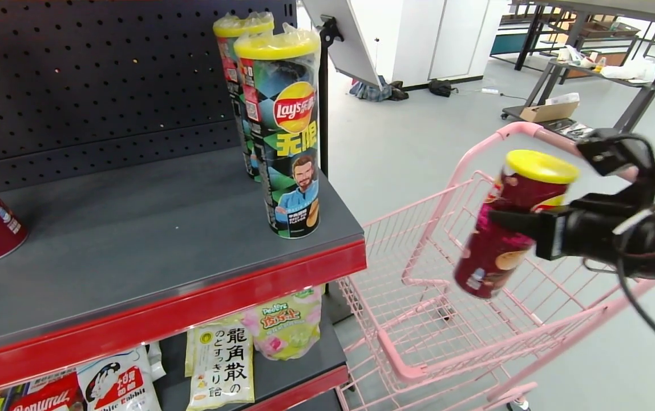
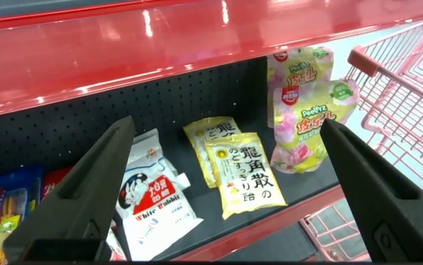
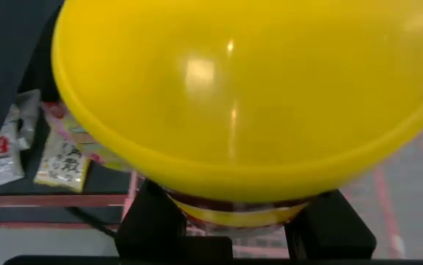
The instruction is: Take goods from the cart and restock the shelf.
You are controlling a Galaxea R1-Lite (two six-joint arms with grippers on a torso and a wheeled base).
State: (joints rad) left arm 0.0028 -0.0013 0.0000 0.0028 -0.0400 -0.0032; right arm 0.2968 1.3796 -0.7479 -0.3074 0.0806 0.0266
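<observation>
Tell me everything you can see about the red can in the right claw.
The red can is a tall tube with a dark red printed wrap and a yellow plastic lid. It hangs in the air over the pink cart, to the right of the shelf, tilted with its lid leaning away from the shelf. The right claw is shut around its upper half; nothing else touches it.

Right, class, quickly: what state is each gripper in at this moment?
Left gripper: jaws open, empty.
Right gripper: shut on the yellow-lidded dark red cylindrical crisp can.
</observation>
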